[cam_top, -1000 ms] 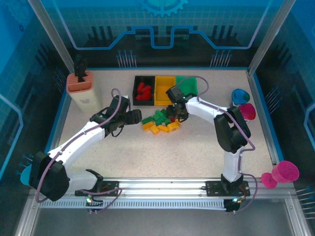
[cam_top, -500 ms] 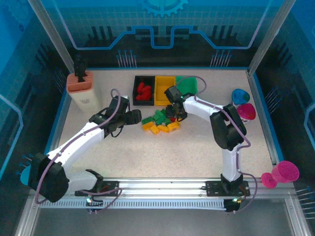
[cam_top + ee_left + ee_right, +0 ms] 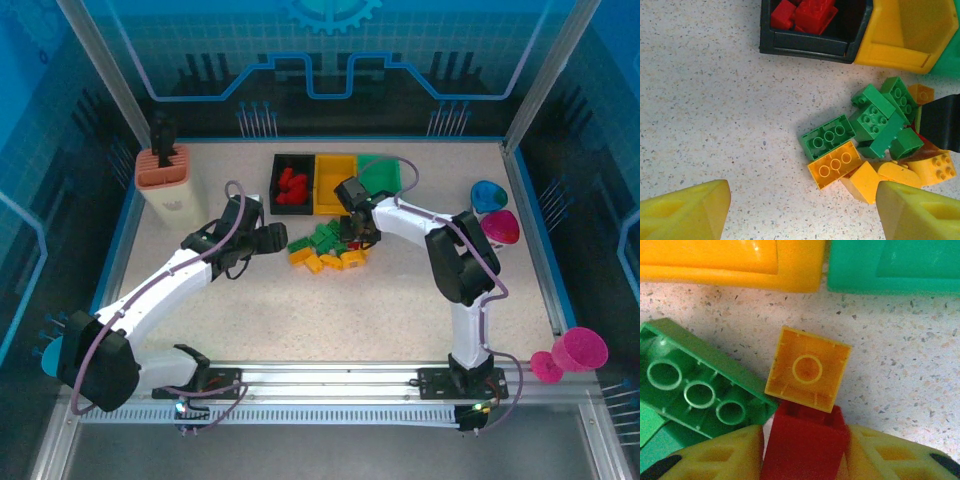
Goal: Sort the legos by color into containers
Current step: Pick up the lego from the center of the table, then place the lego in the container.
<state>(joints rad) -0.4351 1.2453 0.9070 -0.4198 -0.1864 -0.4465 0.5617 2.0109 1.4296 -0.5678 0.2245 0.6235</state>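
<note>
Speckled counter [image 3: 300, 300], pile [image 3: 325, 247] by the black bin [image 3: 805, 46]: right end effector [image 3: 805, 450] pinches a red lego [image 3: 807, 435] that probably needs lifting over there next, while left end effector [image 3: 802, 212] hangs open.

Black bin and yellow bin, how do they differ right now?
The black bin holds several red bricks; the yellow bin has no bricks visible in it. The black bin sits at the left end of the row; the yellow bin sits in the middle, between it and the green bin. Both are open-topped rectangular bins of similar size, standing side by side.
</note>
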